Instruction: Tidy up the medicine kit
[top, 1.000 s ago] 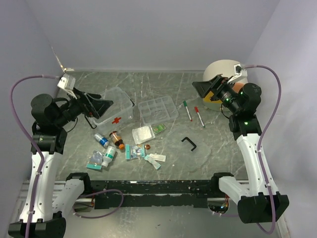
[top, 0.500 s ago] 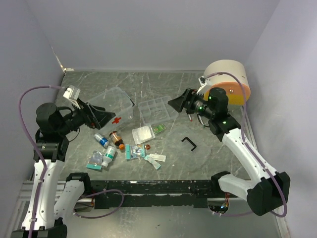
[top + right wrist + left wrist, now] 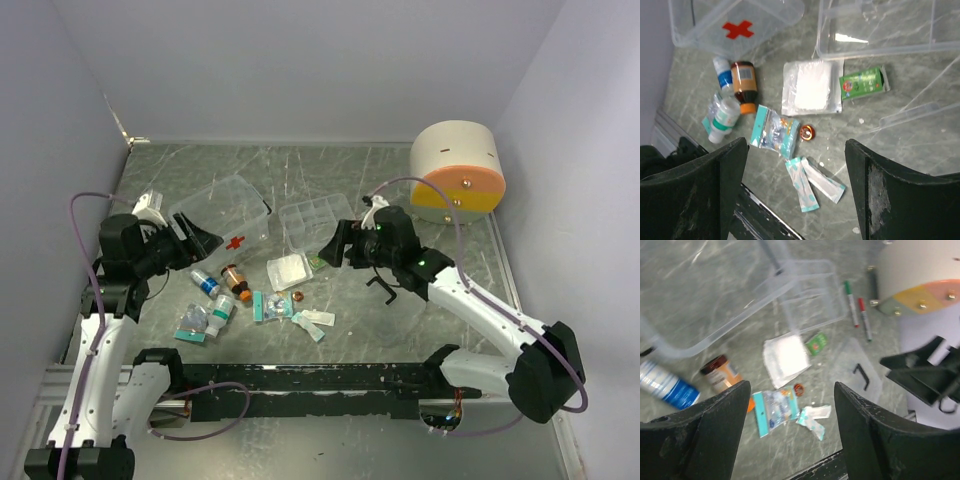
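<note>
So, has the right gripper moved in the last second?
Yes. The right gripper has swung left, away from the round container at the far right, and now hangs by the near right corner of the divided tray.

The left arm point(image 3: 88, 365) and right arm point(image 3: 478, 310) share one build: glossy white shell links joined by black cylindrical joints, on black bases. A lavender cable point(image 3: 72, 228) loops loosely beside each arm. Small green lights point(image 3: 421, 263) glow on the right arm's black joints. The fingers point(image 3: 705, 435) are matt black wedges — broad and flat-faced, with pale scuffs along their edges.
</note>
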`<state>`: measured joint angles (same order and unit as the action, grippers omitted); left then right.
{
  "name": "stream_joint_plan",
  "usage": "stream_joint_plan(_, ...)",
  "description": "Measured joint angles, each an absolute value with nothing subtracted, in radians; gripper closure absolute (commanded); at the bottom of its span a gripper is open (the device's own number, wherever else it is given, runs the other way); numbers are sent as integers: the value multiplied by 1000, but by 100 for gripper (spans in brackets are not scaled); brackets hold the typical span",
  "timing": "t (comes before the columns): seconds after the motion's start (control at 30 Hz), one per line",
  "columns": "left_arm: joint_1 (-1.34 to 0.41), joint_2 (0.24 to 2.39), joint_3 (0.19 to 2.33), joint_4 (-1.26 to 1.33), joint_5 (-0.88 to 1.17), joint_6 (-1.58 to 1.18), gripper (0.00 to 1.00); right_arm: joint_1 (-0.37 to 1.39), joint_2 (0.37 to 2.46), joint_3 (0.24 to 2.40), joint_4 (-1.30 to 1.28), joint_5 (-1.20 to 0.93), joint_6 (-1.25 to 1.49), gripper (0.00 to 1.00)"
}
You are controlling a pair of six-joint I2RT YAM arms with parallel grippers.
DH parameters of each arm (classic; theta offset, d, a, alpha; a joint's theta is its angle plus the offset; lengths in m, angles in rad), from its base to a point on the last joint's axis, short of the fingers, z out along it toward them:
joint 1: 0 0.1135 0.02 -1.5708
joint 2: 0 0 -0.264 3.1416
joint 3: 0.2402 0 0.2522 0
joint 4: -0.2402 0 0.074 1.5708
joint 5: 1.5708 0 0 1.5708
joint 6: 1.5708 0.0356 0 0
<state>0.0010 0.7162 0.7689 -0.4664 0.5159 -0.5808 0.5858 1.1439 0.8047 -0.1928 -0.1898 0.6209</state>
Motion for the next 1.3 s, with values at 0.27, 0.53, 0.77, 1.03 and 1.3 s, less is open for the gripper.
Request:
stream_joint_plan(0.27, 1, 727, 707, -607, 344, -630, 25, 770, 1261, 783, -138, -114, 636, 30)
stream_joint_plan(0.53, 1, 682, 709, -635, 245, -671, 25, 1007, 1621, 953, -57, -51, 622, 34)
stream_joint_plan(0.77, 1, 680, 742, -641, 179, -680, 26, 1053, 1790, 1102, 51, -23, 586, 38)
stream_joint_plan(1.03, 1, 682, 743, -641, 162, -703, 28, 1066, 1974, 1243, 104, 13, 548, 40)
stream_joint_plan(1.3, 1, 712, 743, -640, 159, -703, 27, 1068, 2064, 1306, 109, 38, 542, 43)
